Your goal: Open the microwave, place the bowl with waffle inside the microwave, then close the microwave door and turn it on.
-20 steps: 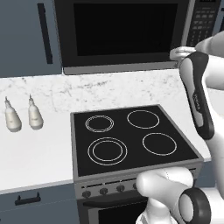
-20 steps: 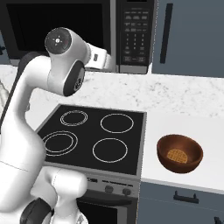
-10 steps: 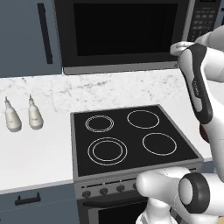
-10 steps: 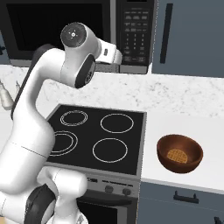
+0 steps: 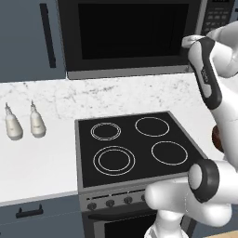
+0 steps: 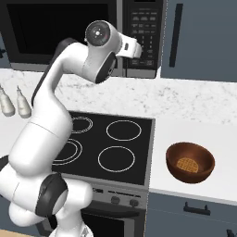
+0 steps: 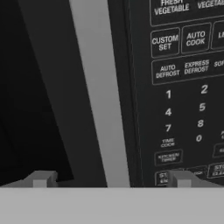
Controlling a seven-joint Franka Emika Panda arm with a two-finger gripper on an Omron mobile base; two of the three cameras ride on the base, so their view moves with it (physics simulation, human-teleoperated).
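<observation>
Opening the microwave [image 6: 83, 32] is the step in hand, and the microwave door [image 5: 135, 32] looks fully closed, so the job has only just begun. The pincer [image 7: 111, 177] is up close to the front of the microwave. Its two tips stand wide apart with nothing between them. In the hand view a grey strip [image 7: 98, 87] at the door's edge runs up toward 12 o'clock, just between the tips. The dark glass is at 9 o'clock and the button pad [image 7: 183, 87] is at 3 o'clock.

The bowl [image 6: 190, 162] with the waffle [image 6: 188, 164] sits on the white surface [image 6: 203, 111], at 3 o'clock from the stove [image 6: 109, 139]. It is well apart from the pincer.

Next, I think the pincer should go forward a bit, close on that grey edge, and pull the door out. It must stay off the buttons.
</observation>
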